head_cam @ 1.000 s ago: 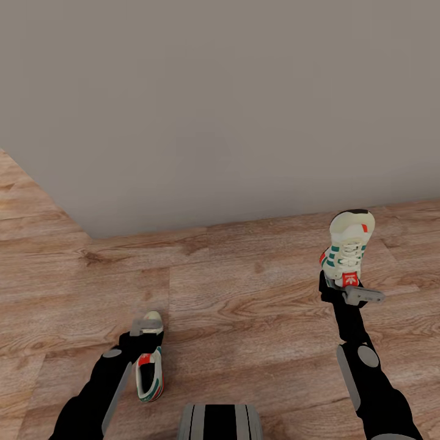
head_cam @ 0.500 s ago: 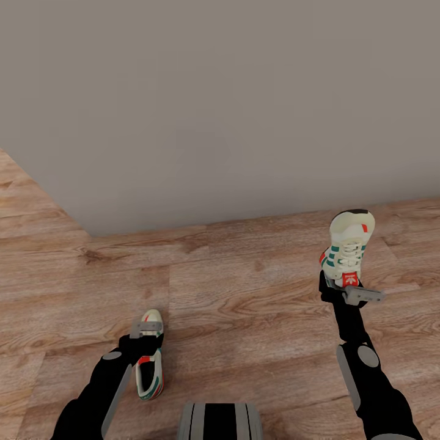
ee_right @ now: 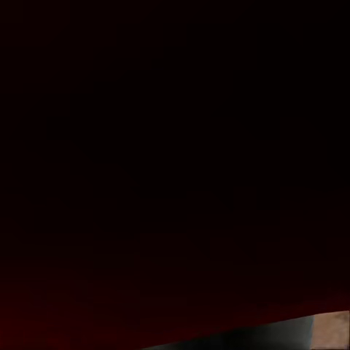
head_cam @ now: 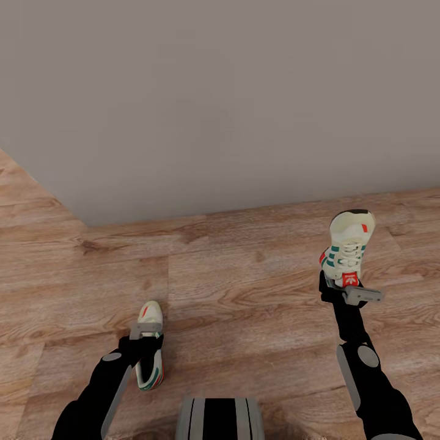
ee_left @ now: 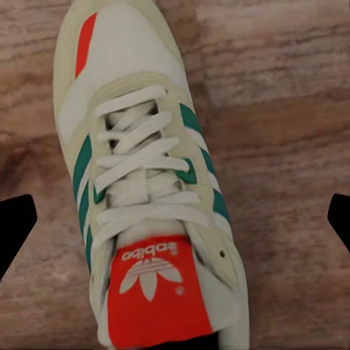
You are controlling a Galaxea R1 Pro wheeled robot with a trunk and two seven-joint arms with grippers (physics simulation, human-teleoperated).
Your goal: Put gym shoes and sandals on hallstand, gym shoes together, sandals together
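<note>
One cream-white gym shoe (head_cam: 150, 313) with green stripes lies on the wood corridor floor (head_cam: 244, 305), toe pointing away from me. My left gripper (head_cam: 145, 333) hovers over its middle, open. In the left wrist view the shoe (ee_left: 146, 182) lies between the two dark fingertips (ee_left: 14, 226), which stand well apart on either side. The second gym shoe (head_cam: 348, 244) is held up off the floor, toe up, with my right gripper (head_cam: 343, 288) shut on its tongue end. The right wrist view is almost black. The sandals and the hallstand are out of view.
A plain grey wall (head_cam: 214, 104) runs across ahead, meeting the floor along a line with a corner (head_cam: 85, 225) at the left. Open plank flooring lies between the two arms. My base (head_cam: 220, 418) shows at the bottom edge.
The left gripper has slid back along the floor shoe toward me, uncovering more of its toe. The view has shifted slightly. The right arm and its shoe have held still.
</note>
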